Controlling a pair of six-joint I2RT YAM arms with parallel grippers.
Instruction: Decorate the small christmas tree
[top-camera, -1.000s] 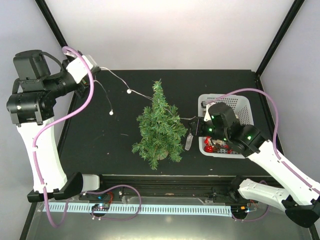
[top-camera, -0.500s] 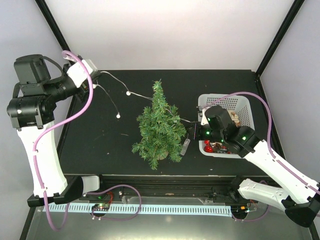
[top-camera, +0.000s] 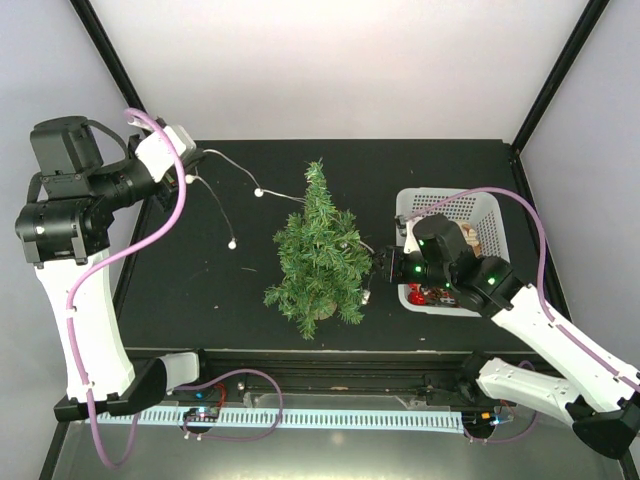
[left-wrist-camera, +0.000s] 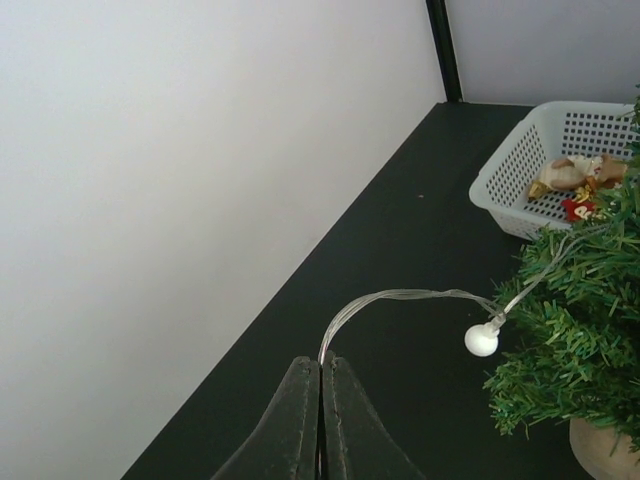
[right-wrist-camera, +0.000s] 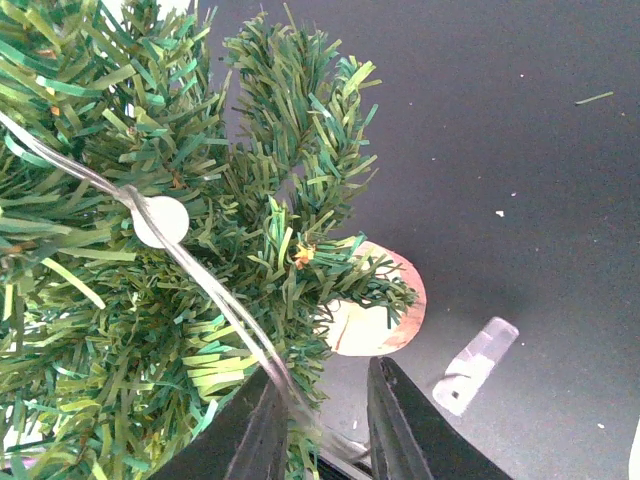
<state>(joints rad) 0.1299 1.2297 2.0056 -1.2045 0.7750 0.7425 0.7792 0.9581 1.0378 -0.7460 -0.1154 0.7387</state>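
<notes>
small christmas tree (right-wrist-camera: 130, 330) needles poke between right gripper (right-wrist-camera: 322, 405) fingers (right-wrist-camera: 400, 430).

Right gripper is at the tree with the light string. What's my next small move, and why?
Probably draw the right gripper back from the small christmas tree: its jaws stand apart, the light string already lies across the branches, and the left gripper is shut on the far end.

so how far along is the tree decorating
Done: clear wire string of white bead lights lies across the small dark-green bristly tree. In hand: left tool pinches the wire; right tool, parted, straddles it. Left: red and tan ornaments in the white plastic basket.
</notes>
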